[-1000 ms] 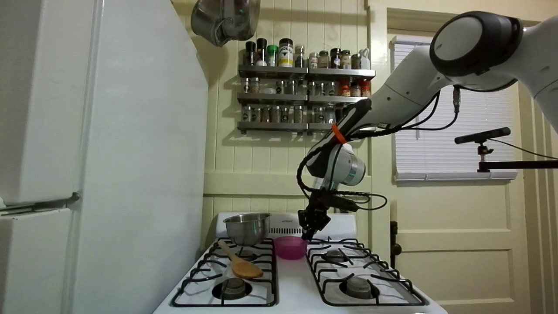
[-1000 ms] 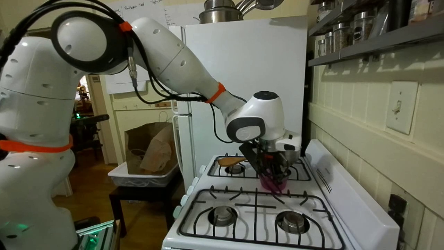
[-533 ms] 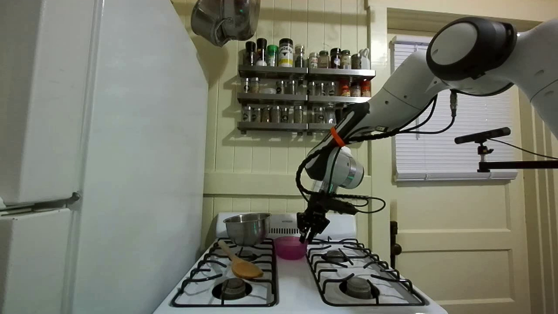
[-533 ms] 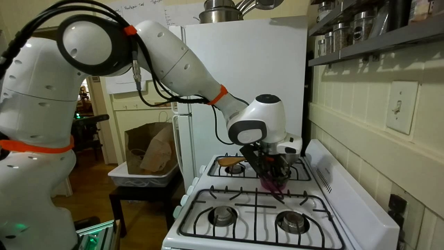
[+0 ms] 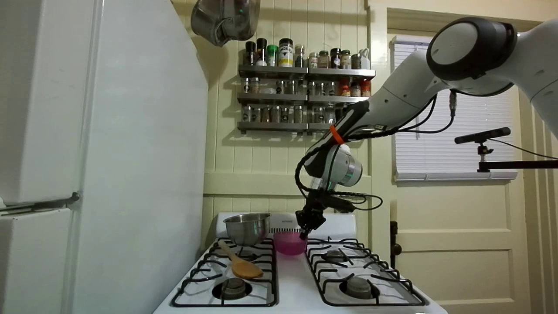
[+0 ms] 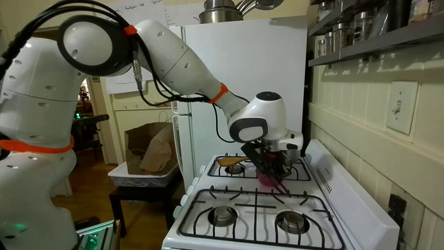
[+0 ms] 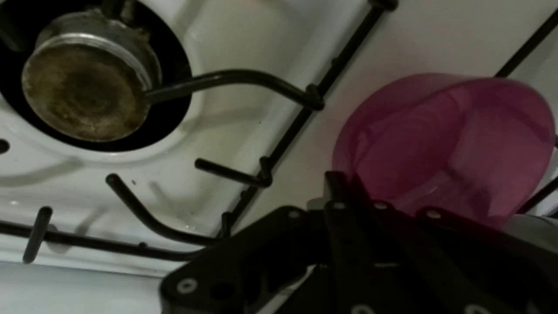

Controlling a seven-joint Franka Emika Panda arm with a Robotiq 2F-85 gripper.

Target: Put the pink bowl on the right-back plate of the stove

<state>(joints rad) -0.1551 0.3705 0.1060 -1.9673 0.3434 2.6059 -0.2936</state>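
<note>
Pink bowl (image 7: pixel 444 144), rim between jaws.

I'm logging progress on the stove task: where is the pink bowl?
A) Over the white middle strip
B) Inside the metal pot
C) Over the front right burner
A: in an exterior view, the pink bowl shows over the white strip between the left burners and right burners.

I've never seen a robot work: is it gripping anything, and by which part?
The pink bowl, pinched at its rim by the gripper, on the side toward the right-back plate.
</note>
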